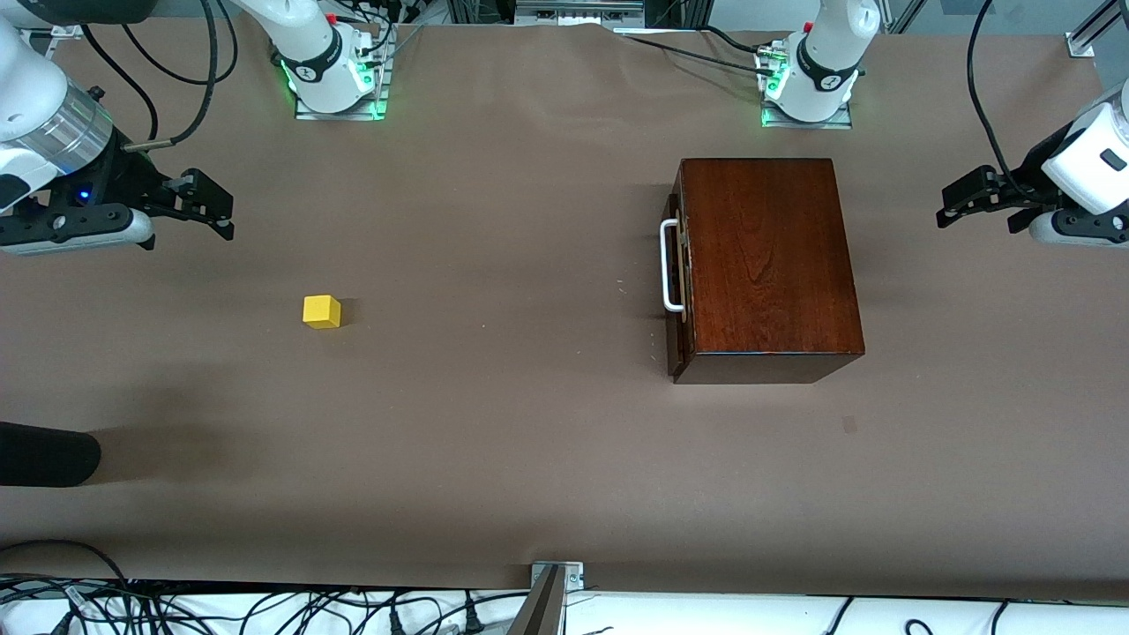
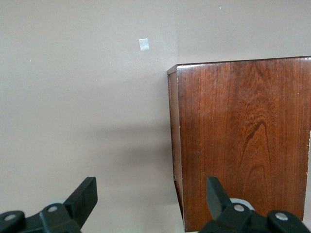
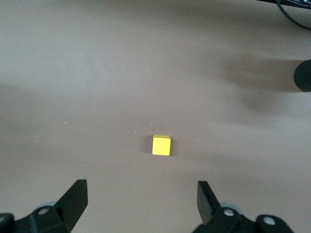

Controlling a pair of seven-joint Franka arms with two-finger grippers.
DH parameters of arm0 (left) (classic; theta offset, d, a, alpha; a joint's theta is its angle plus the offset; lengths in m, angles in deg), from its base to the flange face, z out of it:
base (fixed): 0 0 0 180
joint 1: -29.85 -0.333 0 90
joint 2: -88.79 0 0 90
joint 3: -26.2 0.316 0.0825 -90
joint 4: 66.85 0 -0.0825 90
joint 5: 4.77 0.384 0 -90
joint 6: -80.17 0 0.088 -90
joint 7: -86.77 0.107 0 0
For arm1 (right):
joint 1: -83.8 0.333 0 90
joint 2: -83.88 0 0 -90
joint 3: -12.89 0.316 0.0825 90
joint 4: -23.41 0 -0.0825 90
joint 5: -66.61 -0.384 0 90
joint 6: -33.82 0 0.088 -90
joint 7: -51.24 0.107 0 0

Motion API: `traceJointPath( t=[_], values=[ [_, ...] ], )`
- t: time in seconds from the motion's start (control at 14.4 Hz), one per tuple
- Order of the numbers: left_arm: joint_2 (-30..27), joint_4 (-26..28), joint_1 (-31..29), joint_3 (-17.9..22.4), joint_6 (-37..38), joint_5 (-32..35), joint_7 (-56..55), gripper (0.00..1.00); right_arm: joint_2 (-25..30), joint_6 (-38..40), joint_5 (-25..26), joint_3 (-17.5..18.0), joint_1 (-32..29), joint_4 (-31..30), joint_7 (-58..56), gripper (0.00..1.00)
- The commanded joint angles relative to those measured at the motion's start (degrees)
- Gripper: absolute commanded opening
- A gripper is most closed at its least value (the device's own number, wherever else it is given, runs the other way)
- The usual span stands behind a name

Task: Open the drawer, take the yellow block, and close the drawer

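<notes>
I take the box (image 1: 766, 265) as my landmark. It stands on the table (image 1: 494, 459) toward the left arm's end, its long axis running from the bases toward the front camera. The drawer (image 1: 679, 273) is shut, its front flush with the box and facing the right arm's end; its white handle (image 1: 670, 266) runs along that same long axis.

The block (image 1: 321, 311) sits bare on the table well apart from the box, out toward the right arm's end (the side the drawer front faces), and a little nearer the camera than the box's middle.

Only the front view gives me the handle and both things together. The left wrist view shows just the box's top grain and one end face (image 2: 243, 141), plus a small pale patch (image 2: 143, 44) on the table. The right wrist view shows the block (image 3: 161, 145), square-on.

The left gripper (image 1: 957, 201) hangs over the table at the left arm's end, clear of the box, jaws apart. The right gripper (image 1: 216, 207) hangs over the table at the right arm's end, jaws apart, the block well short of its fingers (image 3: 73, 201).
</notes>
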Motion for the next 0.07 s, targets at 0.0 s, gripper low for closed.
traceJointPath(
  t=[0.0],
  values=[
    [-0.7,0.79,-0.5,-0.41,0.02,1.27,1.54,1.0,-0.48,1.42,-0.27,0.05,-0.4,1.34,-1.04,1.0]
  ],
)
